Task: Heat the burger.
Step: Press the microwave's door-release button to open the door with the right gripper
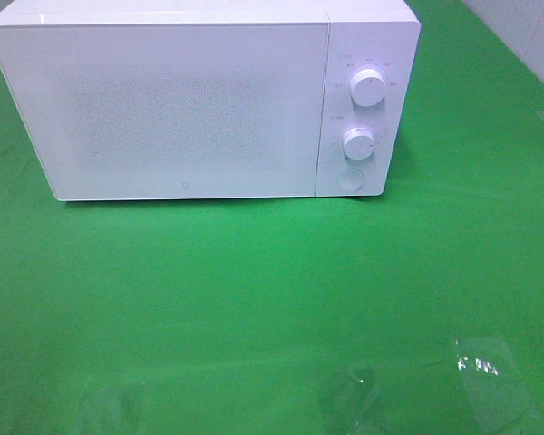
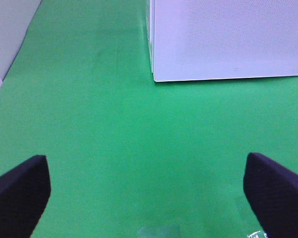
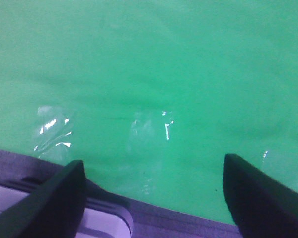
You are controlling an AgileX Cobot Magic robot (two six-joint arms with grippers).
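Note:
The burger is not in any view. A white microwave [image 1: 199, 100] stands at the back of the green table with its door shut; two knobs [image 1: 368, 87] and a round button are on its right panel. Its lower left corner shows in the left wrist view [image 2: 223, 39]. My left gripper [image 2: 149, 198] is open and empty, its dark fingers [image 2: 17, 191] wide apart above the green cloth in front of the microwave. My right gripper [image 3: 154, 193] is open and empty over the cloth near the table's edge. Neither gripper shows in the exterior high view.
The green cloth [image 1: 254, 299] covers the table. Clear tape patches [image 1: 485, 372] shine near the front edge; they also show in the right wrist view [image 3: 52, 131]. A white wall [image 1: 526, 36] runs along the back right. A grey table edge [image 3: 179, 220] lies under the right gripper.

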